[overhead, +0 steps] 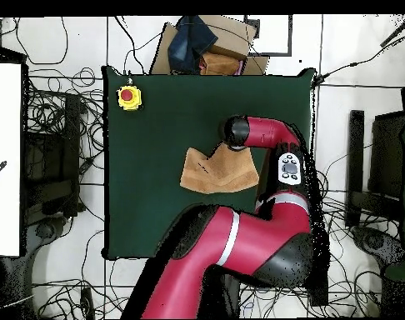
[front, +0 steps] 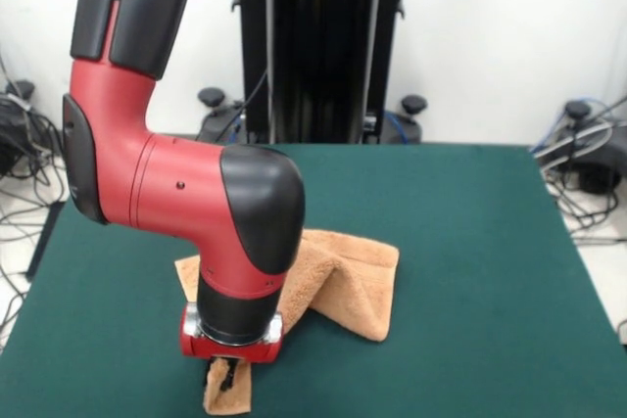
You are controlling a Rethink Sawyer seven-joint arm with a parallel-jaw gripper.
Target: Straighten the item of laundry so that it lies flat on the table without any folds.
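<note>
The peach-orange towel (front: 348, 276) lies crumpled and folded on the green table (front: 470, 242), near its middle. One end is drawn out in a narrow strip toward the table's near edge. My gripper (front: 223, 373) points down over that strip and is shut on it; the red wrist hides most of the fingers. In the overhead view the towel (overhead: 214, 171) is a rough triangle with a corner pulled up toward the arm's wrist (overhead: 236, 132), which hides the gripper.
A yellow box with a red button (overhead: 129, 97) stands at a table corner (overhead: 156, 208). A cardboard box (overhead: 218, 42) sits beyond the table's edge. Cables lie on the floor all round. The black pedestal (front: 318, 46) stands at the far side.
</note>
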